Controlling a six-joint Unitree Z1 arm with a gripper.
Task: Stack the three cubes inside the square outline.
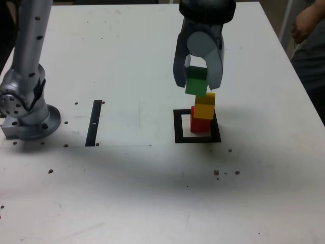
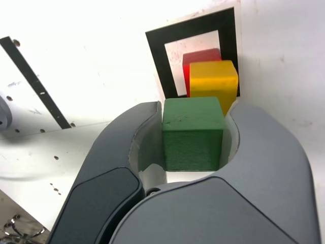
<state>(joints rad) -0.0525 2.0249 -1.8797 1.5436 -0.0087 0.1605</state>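
Cubes x3: 1 green clamped in hand, yellow on red, in 1 square outline

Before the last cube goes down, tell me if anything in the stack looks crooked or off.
The yellow cube sits shifted toward the exterior view's right on the red cube, overhanging it slightly. The green cube, clamped in the gripper, hangs tilted and offset to the left of the stack.

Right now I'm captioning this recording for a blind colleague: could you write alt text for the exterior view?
A grey robot claw holds a green cube in the air, just above a yellow cube stacked on a red cube inside a black square outline on a white table. A thin black strip and the arm's base lie toward the exterior view's left.
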